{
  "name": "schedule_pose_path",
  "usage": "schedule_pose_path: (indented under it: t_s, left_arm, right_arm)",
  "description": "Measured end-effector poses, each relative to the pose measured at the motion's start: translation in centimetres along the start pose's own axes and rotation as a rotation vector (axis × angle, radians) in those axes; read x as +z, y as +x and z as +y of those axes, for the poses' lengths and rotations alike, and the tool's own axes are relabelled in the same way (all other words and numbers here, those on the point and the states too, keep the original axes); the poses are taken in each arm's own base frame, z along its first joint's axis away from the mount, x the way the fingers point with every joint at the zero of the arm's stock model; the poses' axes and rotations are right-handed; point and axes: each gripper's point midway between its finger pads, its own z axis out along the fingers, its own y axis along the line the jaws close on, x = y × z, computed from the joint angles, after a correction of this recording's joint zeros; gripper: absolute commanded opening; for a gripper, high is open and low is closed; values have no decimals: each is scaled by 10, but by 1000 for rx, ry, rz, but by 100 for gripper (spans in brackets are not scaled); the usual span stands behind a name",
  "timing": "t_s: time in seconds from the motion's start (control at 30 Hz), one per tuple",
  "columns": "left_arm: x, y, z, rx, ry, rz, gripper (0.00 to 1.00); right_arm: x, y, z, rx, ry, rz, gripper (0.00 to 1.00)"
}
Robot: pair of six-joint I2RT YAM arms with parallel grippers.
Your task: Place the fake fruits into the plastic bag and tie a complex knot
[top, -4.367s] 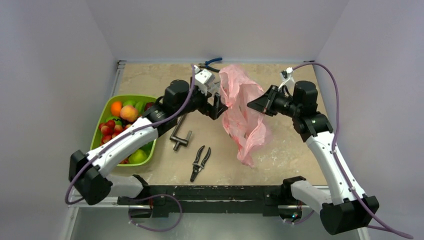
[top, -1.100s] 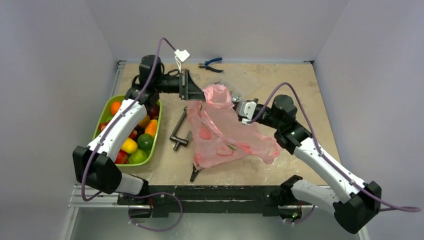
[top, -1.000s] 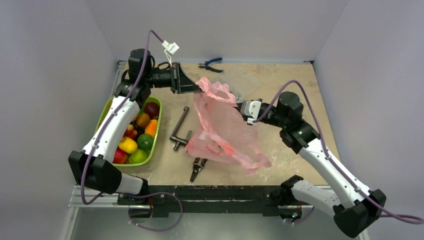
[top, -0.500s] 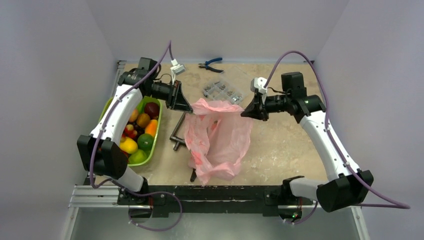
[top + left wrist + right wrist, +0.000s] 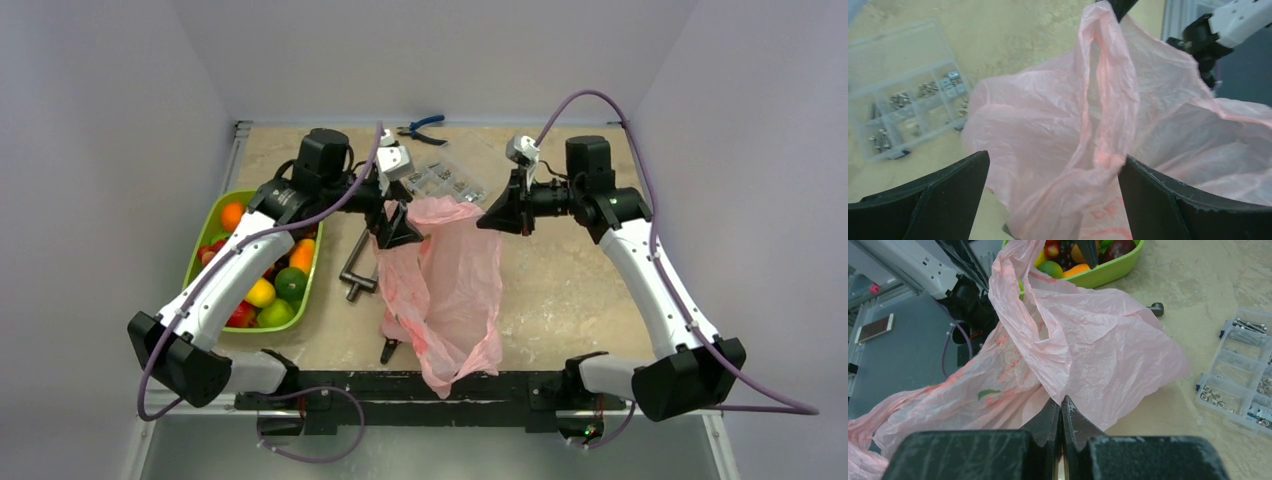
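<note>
From here, the right pincer point(image 5: 1060, 409) is pressed together on a fold of the pink plastic bag point(image 5: 1098, 345), which drapes away from its tips. The left pincer point(image 5: 1053, 159) stands spread wide, with a bag handle between its fingers, not pinched. The fake fruits point(image 5: 290, 283) sit in the green tray point(image 5: 212, 212), off to the left pincer's side and outside the bag.

The plastic bag point(image 5: 450, 280) is translucent pale pink, with darker red-pink print and one small green mark. The fake fruits point(image 5: 290, 283) are red, orange, yellow, green and dark purple, in a lime-green tray point(image 5: 1113, 269). The surface point(image 5: 570, 290) is marbled beige. The pliers point(image 5: 420, 127) have blue handles.
</note>
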Motion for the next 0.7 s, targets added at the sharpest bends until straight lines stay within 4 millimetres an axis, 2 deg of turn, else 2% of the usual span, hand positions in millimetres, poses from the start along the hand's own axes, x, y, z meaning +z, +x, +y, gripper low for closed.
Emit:
schedule_pose_path:
  t_s: [0.03,0.1,0.13,0.17,0.2,0.23,0.27,0.3,0.37,0.43,0.5,0.57,0.67,0.7]
  left_arm:
    - [4,-4,2,31,-20,-6,88]
    - [15,-8,8,98,-71,2,41]
    - [21,-9,7,113,-77,10,22]
    - [26,-11,5,121,-71,20,6]
    - [32,-15,3,114,-61,29,0]
    - [36,-22,1,98,-51,30,0]
    - [39,-32,1,66,-42,18,0]
    - [40,-43,2,23,-36,-3,0]
    - [36,-61,4,-97,-26,-71,0]
    - [27,-78,7,-276,-11,-170,0]
    - [20,-81,11,-414,-3,-229,0]
    - [19,-78,14,-544,14,-274,0]
    - [28,-63,21,-713,42,-306,0]
    - [32,-55,25,-771,45,-306,0]
  right_arm:
    - [0,-3,1,13,2,-8,0]
    - [1,-9,3,32,3,-25,0]
    - [1,-13,5,35,3,-35,0]
    - [0,-16,7,36,3,-41,0]
    - [-1,-19,7,32,6,-45,0]
    - [-2,-23,8,28,12,-47,0]
    - [-4,-30,5,24,34,-46,6]
    - [-7,-40,2,8,57,-53,21]
    - [-17,-61,-9,-19,130,-70,62]
    - [-29,-84,-21,-50,223,-96,96]
    - [-39,-95,-30,-59,313,-112,99]
    - [-43,-91,-34,-39,372,-108,99]
    - [-33,-62,-32,16,418,-57,99]
    - [-25,-46,-28,37,418,-20,99]
